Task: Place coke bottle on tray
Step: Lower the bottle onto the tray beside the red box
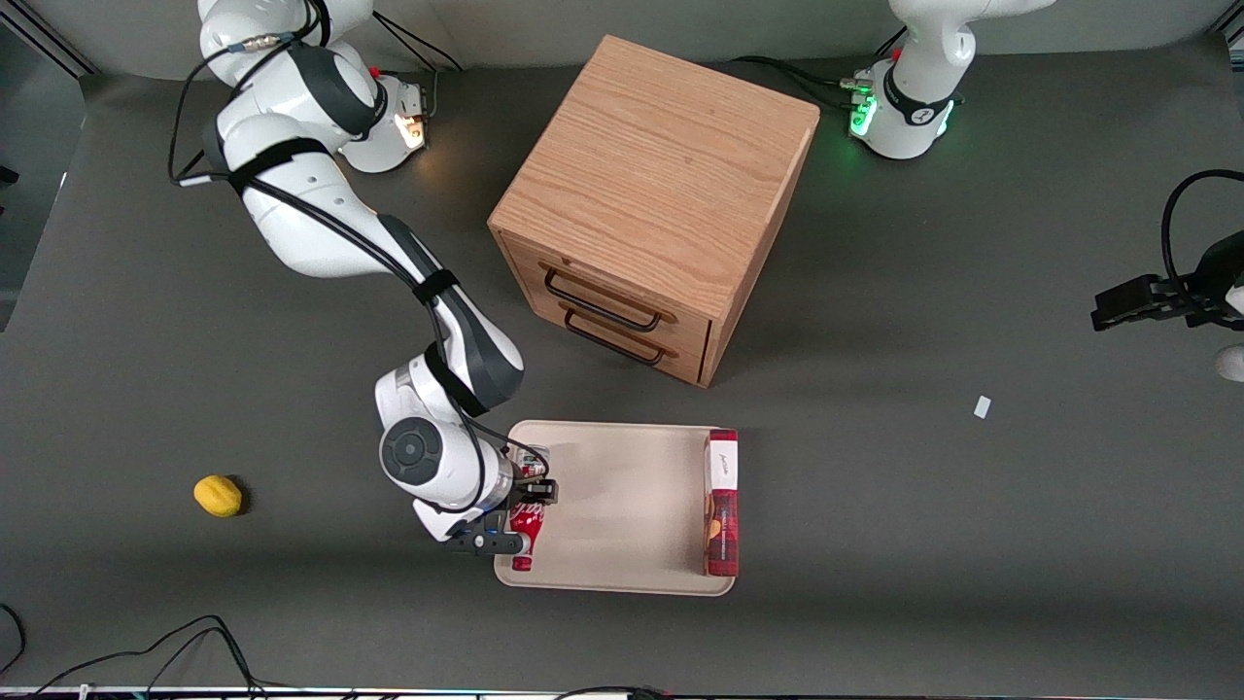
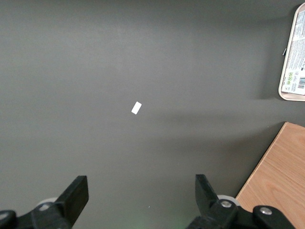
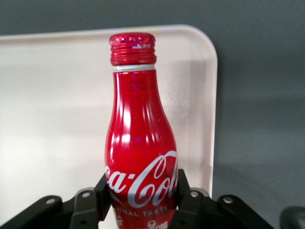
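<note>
The coke bottle [image 1: 526,533] is red with white script and a red cap, and my right gripper [image 1: 515,517] is shut on its body. It lies over the beige tray [image 1: 622,506], at the tray's edge toward the working arm's end, with its cap pointing at the front camera. In the right wrist view the black fingers [image 3: 183,185] press both sides of the coke bottle [image 3: 140,143], and my gripper [image 3: 141,188] holds it above a rounded corner of the tray [image 3: 57,95]. I cannot tell whether the bottle touches the tray.
A flat red-and-white box [image 1: 721,501] lies on the tray's edge toward the parked arm's end. A wooden drawer cabinet [image 1: 651,204] stands farther from the front camera than the tray. A yellow lemon [image 1: 218,496] and a white scrap [image 1: 983,406] lie on the table.
</note>
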### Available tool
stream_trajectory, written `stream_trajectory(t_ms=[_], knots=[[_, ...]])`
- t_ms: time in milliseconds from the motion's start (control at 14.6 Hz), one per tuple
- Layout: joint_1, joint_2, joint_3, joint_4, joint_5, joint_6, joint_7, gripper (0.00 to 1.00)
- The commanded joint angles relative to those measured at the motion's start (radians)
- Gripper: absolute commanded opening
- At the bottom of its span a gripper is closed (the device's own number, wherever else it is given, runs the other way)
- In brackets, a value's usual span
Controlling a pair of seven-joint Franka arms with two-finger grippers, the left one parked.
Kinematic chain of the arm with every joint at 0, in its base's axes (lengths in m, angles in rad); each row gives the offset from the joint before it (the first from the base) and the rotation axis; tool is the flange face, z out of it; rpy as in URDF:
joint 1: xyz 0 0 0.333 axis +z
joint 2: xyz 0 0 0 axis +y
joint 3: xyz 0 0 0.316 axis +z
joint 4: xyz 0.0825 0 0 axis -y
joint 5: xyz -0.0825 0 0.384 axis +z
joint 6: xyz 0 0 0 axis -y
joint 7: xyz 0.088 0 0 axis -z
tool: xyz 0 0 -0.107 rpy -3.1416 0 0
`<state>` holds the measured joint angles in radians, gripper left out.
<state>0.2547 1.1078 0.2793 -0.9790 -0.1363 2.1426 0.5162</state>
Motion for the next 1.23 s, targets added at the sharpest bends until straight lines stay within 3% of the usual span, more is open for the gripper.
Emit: stream_trajectory(t_ms=[0, 137, 342, 479, 1162], knots=[[0.012, 0.027, -0.006, 0.053, -0.019, -0.006, 0.038, 0.25], [0.012, 0.032, -0.006, 0.051, -0.019, -0.004, 0.041, 0.34], [0.012, 0.035, -0.006, 0.049, -0.019, 0.017, 0.041, 0.80], [0.012, 0.038, -0.006, 0.048, -0.020, 0.017, 0.039, 1.00], [-0.011, -0.051, -0.006, 0.024, -0.025, -0.015, 0.038, 1.00]])
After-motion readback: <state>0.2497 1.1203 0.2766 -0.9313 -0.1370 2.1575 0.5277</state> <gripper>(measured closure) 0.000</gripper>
